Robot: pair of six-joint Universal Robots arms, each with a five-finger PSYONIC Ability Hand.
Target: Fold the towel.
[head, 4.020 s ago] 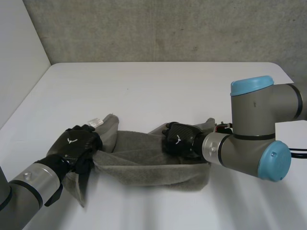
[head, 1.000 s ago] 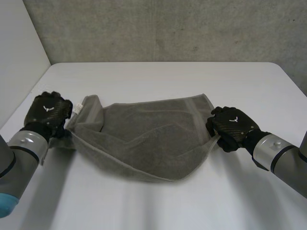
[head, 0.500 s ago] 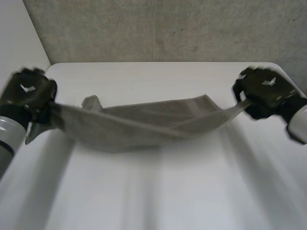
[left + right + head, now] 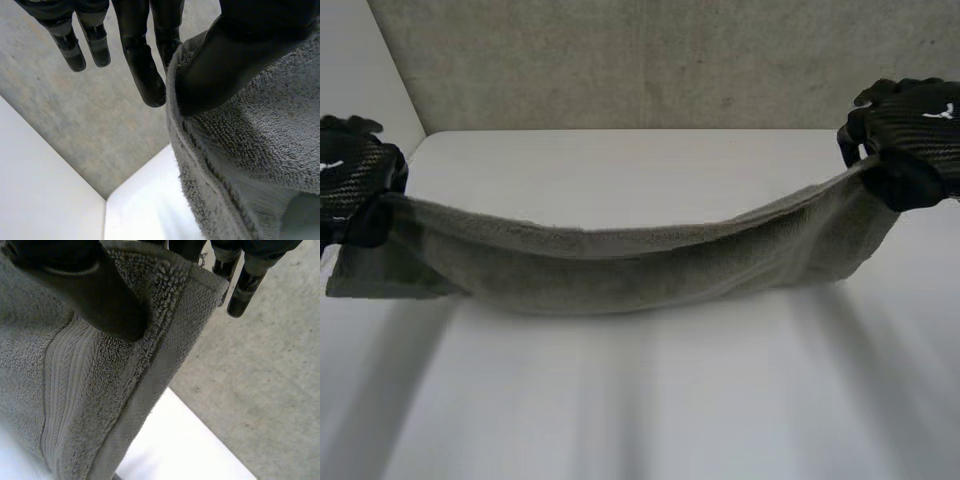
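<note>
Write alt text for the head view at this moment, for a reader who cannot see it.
A grey towel hangs stretched between the robot's black left hand and right hand, each pinching one end. It sags in the middle over the white table, with a concrete wall behind.

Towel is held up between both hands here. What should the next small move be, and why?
Probably raise both hands further together so the towel hangs open before laying it on the table. The left hand and right hand each pinch an end, and the towel sags between them, not yet spread.
</note>
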